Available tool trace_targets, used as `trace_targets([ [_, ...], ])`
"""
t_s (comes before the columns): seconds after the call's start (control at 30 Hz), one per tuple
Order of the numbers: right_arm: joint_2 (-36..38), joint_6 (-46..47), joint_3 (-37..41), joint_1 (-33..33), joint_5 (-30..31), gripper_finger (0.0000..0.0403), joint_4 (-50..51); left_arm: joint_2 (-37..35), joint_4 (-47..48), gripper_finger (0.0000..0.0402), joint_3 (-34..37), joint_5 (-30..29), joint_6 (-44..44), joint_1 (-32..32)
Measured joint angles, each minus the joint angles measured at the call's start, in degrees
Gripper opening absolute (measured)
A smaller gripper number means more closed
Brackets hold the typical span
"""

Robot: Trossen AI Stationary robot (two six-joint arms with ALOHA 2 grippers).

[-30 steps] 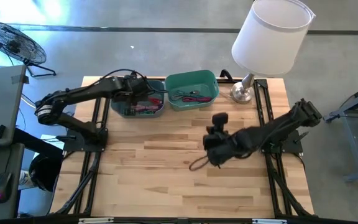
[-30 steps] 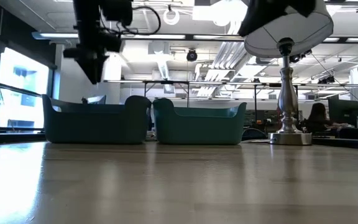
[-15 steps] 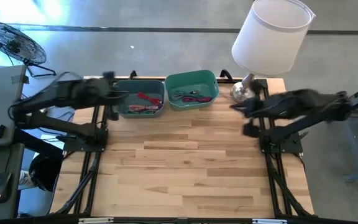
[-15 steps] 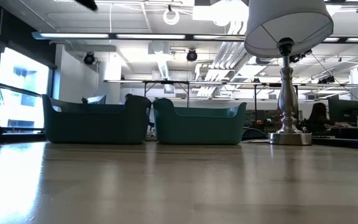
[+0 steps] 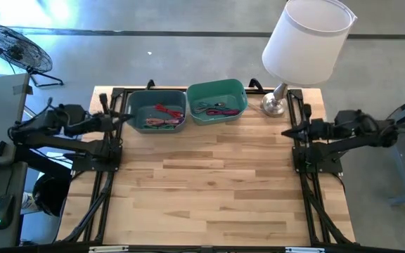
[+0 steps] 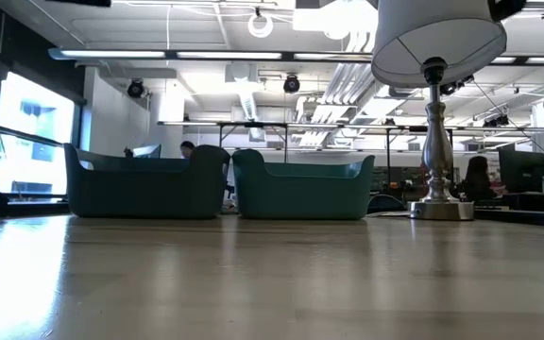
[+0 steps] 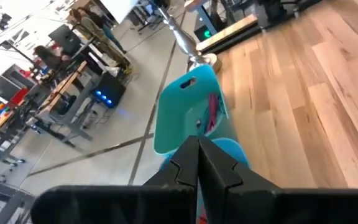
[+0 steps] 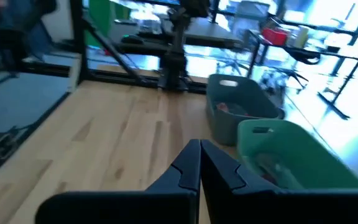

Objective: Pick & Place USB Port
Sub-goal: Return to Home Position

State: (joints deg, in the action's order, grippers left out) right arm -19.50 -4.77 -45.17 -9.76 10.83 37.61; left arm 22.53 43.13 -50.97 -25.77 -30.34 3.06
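Two bins stand side by side at the table's far edge. The blue-grey bin (image 5: 155, 112) holds red and pink cables, and the green bin (image 5: 216, 102) holds dark and red cables. No single USB part can be picked out among them. My left gripper (image 5: 127, 117) hovers at the table's left edge beside the blue-grey bin, its fingers (image 7: 197, 163) shut and empty. My right gripper (image 5: 287, 131) hovers at the right edge, near the lamp's base, its fingers (image 8: 199, 160) also shut and empty.
A lamp with a white shade (image 5: 306, 41) stands on its metal base (image 5: 273, 106) at the far right corner, right of the green bin. The wooden table top (image 5: 202, 190) lies bare between the arms' black frames. People sit at desks in the room behind (image 6: 484, 179).
My left arm drew back from above the blue-grey bin to the table's left edge. My right arm swung fast from the table's middle to the right edge. The dark cable loop on my right wrist moved away with the arm.
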Motion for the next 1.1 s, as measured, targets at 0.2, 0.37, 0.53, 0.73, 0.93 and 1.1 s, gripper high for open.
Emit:
trace_targets([
  [0.2, 8.02, 0.41, 11.32, 0.00, -3.84, 0.0000, -7.48, -3.97, -7.41, 0.0000, 9.94, 6.44, -1.89, -0.01],
  [0.37, 11.43, 0.65, 17.12, 0.00, -5.25, 0.0000, -12.73, -6.10, -14.56, 0.0000, 16.23, 9.81, -3.93, -0.01],
  [0.53, 14.45, 1.54, 23.23, 0.00, -4.57, 0.0000, -17.78, -7.59, -17.14, 0.0000, 20.94, 10.47, -3.90, -0.04],
  [0.73, 17.66, 2.68, 27.74, 0.00, -4.59, 0.0000, -24.62, -9.73, -20.43, 0.0000, 25.29, 12.03, -3.75, -0.04],
  [0.93, 17.74, 3.34, 32.41, 0.00, -2.65, 0.0000, -29.98, -11.22, -21.38, 0.0000, 28.10, 12.30, -2.40, -0.04],
  [1.1, 17.74, 2.46, 38.28, 0.00, -2.63, 0.0000, -35.89, -12.90, -24.27, 0.0000, 31.74, 14.07, -2.57, -0.04],
])
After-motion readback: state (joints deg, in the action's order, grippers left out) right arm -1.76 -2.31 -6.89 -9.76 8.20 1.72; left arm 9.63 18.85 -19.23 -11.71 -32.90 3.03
